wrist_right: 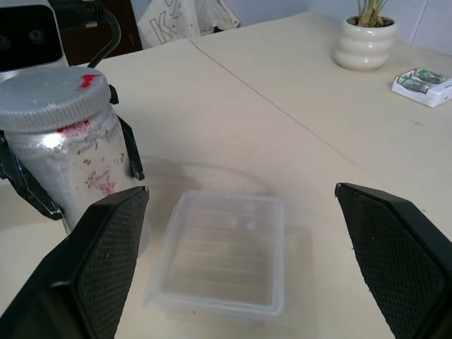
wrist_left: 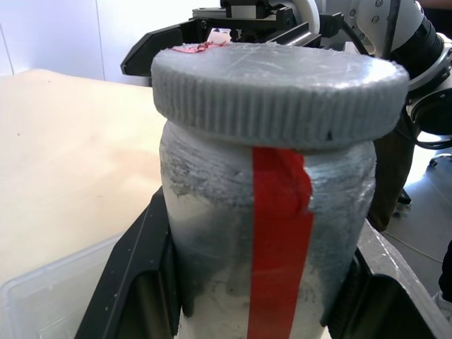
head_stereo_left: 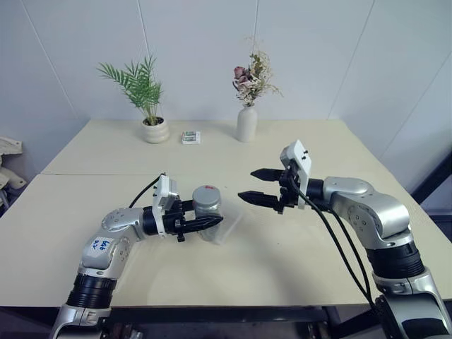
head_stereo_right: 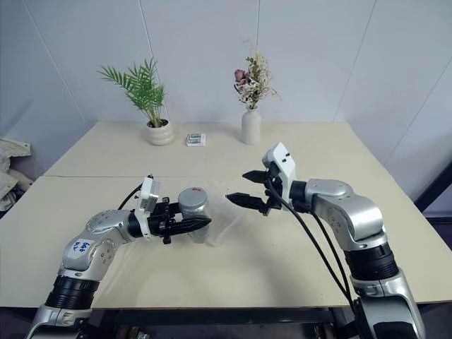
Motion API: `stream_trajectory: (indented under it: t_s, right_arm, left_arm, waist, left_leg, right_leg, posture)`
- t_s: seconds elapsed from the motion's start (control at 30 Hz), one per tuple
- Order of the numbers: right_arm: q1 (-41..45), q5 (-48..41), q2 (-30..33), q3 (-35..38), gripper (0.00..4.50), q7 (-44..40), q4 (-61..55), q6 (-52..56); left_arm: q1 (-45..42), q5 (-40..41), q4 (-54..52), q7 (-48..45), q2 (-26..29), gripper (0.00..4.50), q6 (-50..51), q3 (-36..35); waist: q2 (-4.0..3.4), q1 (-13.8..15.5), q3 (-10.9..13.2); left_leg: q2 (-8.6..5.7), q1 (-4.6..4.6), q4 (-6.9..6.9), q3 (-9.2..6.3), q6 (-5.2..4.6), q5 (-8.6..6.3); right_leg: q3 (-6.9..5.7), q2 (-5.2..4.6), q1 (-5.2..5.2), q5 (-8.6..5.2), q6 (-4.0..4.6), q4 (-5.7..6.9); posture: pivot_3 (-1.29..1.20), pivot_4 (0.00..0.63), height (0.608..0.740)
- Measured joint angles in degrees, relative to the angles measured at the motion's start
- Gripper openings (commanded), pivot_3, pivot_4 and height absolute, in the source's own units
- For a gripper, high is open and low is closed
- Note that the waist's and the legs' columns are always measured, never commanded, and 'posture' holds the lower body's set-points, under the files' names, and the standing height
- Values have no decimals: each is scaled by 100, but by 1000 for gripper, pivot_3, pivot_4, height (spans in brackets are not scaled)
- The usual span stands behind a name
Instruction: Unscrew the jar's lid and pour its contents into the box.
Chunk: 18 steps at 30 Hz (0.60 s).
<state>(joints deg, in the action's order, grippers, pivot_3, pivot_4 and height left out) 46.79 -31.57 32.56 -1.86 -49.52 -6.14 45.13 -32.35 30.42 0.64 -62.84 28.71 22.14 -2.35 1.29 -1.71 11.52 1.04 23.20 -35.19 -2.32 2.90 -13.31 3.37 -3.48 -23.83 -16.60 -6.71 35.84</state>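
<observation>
Nearest me, my left gripper (head_stereo_left: pixel 205 223) was clamped around the jar (head_stereo_left: pixel 207 212), one black finger on each side of its body, holding it upright above the table (head_stereo_left: pixel 85 212). The lid (wrist_left: pixel 279 85) was still screwed on, grey and flat, with a ribbed edge all round. A strip of red tape (wrist_left: pixel 280 233) ran down the jar's side. I could not make out the contents through the cloudy wall.

I judged the jar light and rigid, likely plastic, so a firm squeeze on the body should not hurt it. The wall looked smooth, though, and could turn in my fingers once the lid was twisted. The ribbed edge was the place to take the lid, pinched across its width from above or from the side.

Just beyond the jar, my right gripper (head_stereo_left: pixel 260 186) hung level with its fingers spread wide, empty, near the lid but apart from it.

Below and between the two grippers lay the box (wrist_right: pixel 224 253), flat on the table, clear and thin-walled. I took it to be very light and easily nudged, so pouring should be done without touching it.

Farther back stood a potted plant (head_stereo_left: pixel 145 99), a small packet (head_stereo_left: pixel 191 137) and a white vase (head_stereo_left: pixel 246 121).
</observation>
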Motion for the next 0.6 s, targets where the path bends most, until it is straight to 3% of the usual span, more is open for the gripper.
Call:
stream_trajectory:
  t_s: [0.33, 0.6]
  right_arm:
    - [241, -734, -667, -92, 4457, 159, -853, 514]
    - [577, -537, -1135, -661, 4457, 495, -781, 612]
  left_arm:
    - [0, 0, 3, -21, 20, 2007, 0, 2]
    - [-1, 0, 4, -39, 16, 2007, 0, 4]
  waist:
    - [0, -5, 0]
    - [0, -1, 0]
  left_leg:
    - [3, -1, -1, -1, 0, 0]
    - [2, 0, -1, -3, 0, 0]
  right_leg:
    - [0, 2, -1, 0, 0, 5]
    - [-2, 0, -1, 0, 0, 4]
  posture:
    - [0, 150, 740]
    - [0, 150, 740]
